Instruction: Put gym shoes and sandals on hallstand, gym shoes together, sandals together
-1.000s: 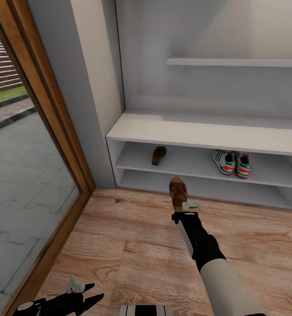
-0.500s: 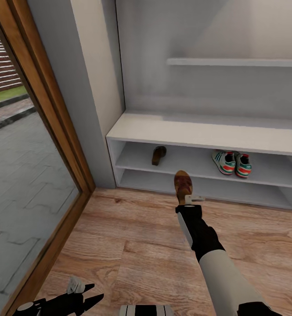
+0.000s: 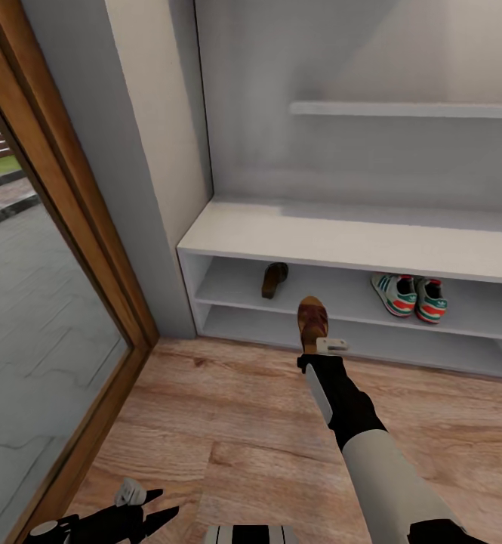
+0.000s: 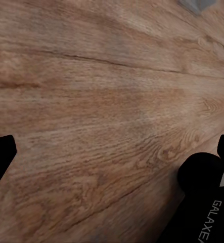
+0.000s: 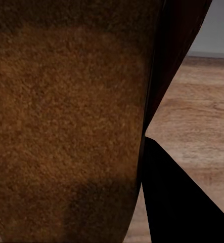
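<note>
A narrow corridor: wood-plank corridor floor (image 3: pixel 228 446) underfoot, a glazed door with a wooden frame (image 3: pixel 92 249) on the left, and the big grey hallstand (image 3: pixel 341 242) against the far wall, one of its wall shelves above. Three of the four are home, I'd say. On the hallstand's middle tier the two gym shoes (image 3: pixel 415 295) sit touching, side by side toward the right. Further left on the same tier, well apart from them, the first sandal (image 3: pixel 273 279) lies tipped on its edge. The second sandal (image 3: pixel 312 323) is off the floor, clamped in the right gripper (image 3: pixel 316 344) just in front of the rack's lower edge; the right wrist view is mostly tan footbed. What's left: set it beside its partner. The left gripper (image 3: pixel 141 508) hangs low over the planks, fingers spread and empty.
</note>
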`<state>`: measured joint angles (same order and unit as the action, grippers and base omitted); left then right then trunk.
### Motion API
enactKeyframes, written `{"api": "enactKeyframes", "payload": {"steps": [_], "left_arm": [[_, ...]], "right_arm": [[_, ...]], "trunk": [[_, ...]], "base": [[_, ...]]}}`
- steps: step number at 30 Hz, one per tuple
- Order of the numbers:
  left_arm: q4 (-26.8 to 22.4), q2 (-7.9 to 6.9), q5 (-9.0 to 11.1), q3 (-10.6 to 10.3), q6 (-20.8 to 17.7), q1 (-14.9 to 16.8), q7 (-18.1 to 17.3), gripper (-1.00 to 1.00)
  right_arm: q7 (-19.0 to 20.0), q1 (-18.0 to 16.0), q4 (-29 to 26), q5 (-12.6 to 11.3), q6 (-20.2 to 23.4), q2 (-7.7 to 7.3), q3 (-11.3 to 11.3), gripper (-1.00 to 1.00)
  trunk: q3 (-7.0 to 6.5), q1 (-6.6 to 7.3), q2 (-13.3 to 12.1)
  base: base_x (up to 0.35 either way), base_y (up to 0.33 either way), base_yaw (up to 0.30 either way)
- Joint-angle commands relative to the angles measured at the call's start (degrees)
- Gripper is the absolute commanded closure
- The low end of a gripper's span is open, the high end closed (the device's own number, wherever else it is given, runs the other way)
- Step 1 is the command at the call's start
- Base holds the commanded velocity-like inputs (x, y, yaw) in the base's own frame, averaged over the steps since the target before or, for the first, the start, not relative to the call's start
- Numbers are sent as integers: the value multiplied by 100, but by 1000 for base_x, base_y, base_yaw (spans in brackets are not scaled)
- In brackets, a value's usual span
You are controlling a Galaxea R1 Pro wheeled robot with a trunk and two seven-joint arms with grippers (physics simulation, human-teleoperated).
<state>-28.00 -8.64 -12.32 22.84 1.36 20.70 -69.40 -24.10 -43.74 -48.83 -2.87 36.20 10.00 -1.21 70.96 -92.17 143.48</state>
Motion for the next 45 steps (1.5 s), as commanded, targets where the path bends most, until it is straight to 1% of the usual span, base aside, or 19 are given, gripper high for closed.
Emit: {"api": "enactKeyframes", "payload": {"steps": [1, 8, 19, 29, 38, 45], "left_arm": [[-8, 5, -57, 46, 14, 5, -34, -100], [-13, 3, -52, 45, 14, 5, -38, -100], [-18, 3, -51, 45, 14, 5, -35, -100], [-22, 3, -44, 45, 14, 5, -38, -100], [-22, 3, -43, 53, 17, 5, -30, -100], [-22, 3, -42, 53, 18, 5, -36, -100]], "right_arm": [[-60, -3, -5, -46, 18, 0, -11, 100], [-60, -3, -12, -47, 18, 0, -11, 100], [-60, -3, -21, -47, 18, 0, -11, 100], [-60, -3, -18, -47, 18, 0, -8, 100], [-60, -3, -38, -47, 18, 0, -5, 100], [-60, -3, -47, -47, 18, 0, -5, 100]], "trunk": [[4, 1, 2], [4, 1, 2], [4, 1, 2], [4, 1, 2], [4, 1, 2], [4, 1, 2]], "base": [[28, 0, 0], [81, 0, 0], [300, 0, 0], [64, 0, 0], [261, 0, 0], [56, 0, 0]]}}
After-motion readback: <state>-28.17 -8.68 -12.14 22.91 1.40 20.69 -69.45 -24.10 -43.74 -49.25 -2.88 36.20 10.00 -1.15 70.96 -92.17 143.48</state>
